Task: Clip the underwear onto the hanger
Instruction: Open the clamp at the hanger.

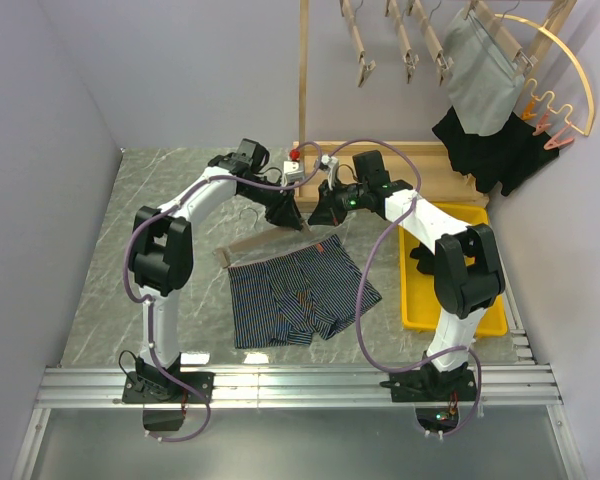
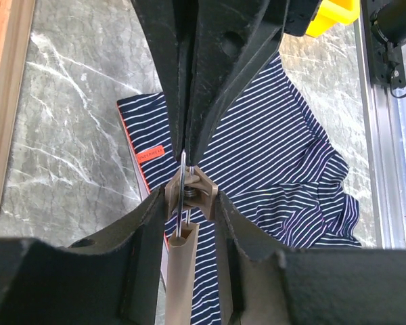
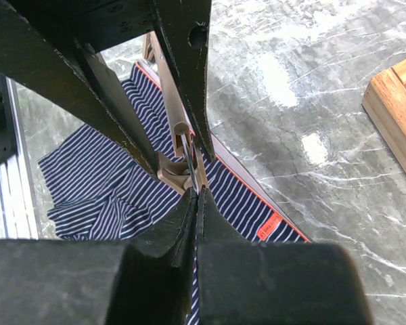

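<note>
**Squeeze square, seat the waistband deep**

My left hand (image 2: 191, 196) is clamped on the hanger clip (image 2: 197, 186), one finger against each wing. My right hand (image 3: 196, 196) is pressed together with its tips right at the same clip. Whether it pinches fabric or wire I cannot tell.

The underwear (image 2: 284, 169) lies flat on the counter (image 2: 68, 122) directly beneath both hands. Its red-edged waistband (image 2: 151, 154) is well below my left fingertips, and the hanger bar (image 2: 179, 271) runs along it.

To do this well, I judge I should press squarely on the wings so the clip does not twist out. I should open its mouth fully and ease off only once the waistband sits deep inside — a shallow bite would likely slip when the hanger is lifted.
</note>
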`<state>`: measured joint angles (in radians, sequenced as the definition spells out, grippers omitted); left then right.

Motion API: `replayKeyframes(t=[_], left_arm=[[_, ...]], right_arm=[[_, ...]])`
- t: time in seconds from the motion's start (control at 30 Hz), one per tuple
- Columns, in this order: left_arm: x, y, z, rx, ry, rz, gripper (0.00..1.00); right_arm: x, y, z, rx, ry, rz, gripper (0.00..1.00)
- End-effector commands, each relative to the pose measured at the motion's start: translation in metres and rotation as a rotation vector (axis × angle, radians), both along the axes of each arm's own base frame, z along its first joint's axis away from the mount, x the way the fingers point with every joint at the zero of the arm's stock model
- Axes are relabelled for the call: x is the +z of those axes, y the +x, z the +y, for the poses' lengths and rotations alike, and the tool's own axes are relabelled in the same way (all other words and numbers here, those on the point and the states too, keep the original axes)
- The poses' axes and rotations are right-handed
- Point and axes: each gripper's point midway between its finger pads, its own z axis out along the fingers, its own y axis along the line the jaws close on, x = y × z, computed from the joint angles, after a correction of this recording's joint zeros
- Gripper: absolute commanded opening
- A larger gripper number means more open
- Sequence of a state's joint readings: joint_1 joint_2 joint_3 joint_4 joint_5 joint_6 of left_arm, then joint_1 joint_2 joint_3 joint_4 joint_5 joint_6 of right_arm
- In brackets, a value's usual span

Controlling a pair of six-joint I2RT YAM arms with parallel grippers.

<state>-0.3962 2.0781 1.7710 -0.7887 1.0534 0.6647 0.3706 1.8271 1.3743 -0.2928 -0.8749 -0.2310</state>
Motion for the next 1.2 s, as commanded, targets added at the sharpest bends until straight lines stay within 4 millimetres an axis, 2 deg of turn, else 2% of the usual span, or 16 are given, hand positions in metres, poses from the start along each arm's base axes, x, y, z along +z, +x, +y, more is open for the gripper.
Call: replayKeyframes(t=[0.0,0.03,0.07,0.17,0.27,0.53,0.63,0.7,0.8,0.83,0.9,0.93,0.97,1.1,1.13,1.17], left_arm=[[0.022,0.005,-0.005,0.01,-0.043,-0.041,0.21],[0.022,0.006,-0.004,0.018,-0.038,-0.044,0.26],[0.023,0.007,-0.004,0.021,-0.037,-0.056,0.36],[0.024,0.008,-0.003,0.033,-0.031,-0.071,0.49],[0.024,0.011,-0.004,0.038,-0.011,-0.09,0.58],[0.022,0.009,-0.007,0.025,0.007,-0.113,0.58],[0.024,0.006,-0.007,0.02,0.001,-0.124,0.54],[0.027,0.006,-0.007,0.02,-0.008,-0.134,0.47],[0.026,0.004,-0.008,0.014,-0.011,-0.128,0.33],[0.026,0.003,-0.008,0.011,-0.01,-0.124,0.25],[0.024,0.002,-0.008,0.003,-0.009,-0.12,0.17],[0.025,0.002,-0.007,0.003,-0.01,-0.12,0.07],[0.024,0.001,-0.007,0.001,-0.008,-0.116,0.01],[0.022,-0.002,-0.006,-0.015,-0.007,-0.109,0.0],[0.022,-0.003,-0.006,-0.019,-0.007,-0.107,0.0],[0.022,-0.003,-0.006,-0.024,-0.008,-0.107,0.0]], right_arm=[[0.023,0.002,0.004,0.016,0.03,-0.066,0.0],[0.024,0.002,0.005,0.018,0.033,-0.07,0.0],[0.024,0.002,0.005,0.016,0.034,-0.07,0.0],[0.023,0.001,0.005,0.018,0.03,-0.065,0.0],[0.023,0.001,0.005,0.022,0.025,-0.062,0.0],[0.022,0.001,0.005,0.024,0.02,-0.054,0.0],[0.021,0.001,0.005,0.024,0.02,-0.051,0.0],[0.021,0.0,0.006,0.025,0.023,-0.048,0.0],[0.022,0.0,0.006,0.027,0.025,-0.047,0.0],[0.022,-0.001,0.006,0.029,0.024,-0.046,0.0],[0.022,-0.001,0.006,0.03,0.024,-0.045,0.0],[0.023,-0.001,0.006,0.03,0.025,-0.048,0.0],[0.022,-0.001,0.006,0.03,0.024,-0.048,0.0],[0.022,0.001,0.006,0.018,0.018,-0.036,0.01],[0.019,0.004,0.005,-0.003,0.006,-0.021,0.16],[0.02,0.008,0.001,-0.022,0.003,-0.016,0.22]])
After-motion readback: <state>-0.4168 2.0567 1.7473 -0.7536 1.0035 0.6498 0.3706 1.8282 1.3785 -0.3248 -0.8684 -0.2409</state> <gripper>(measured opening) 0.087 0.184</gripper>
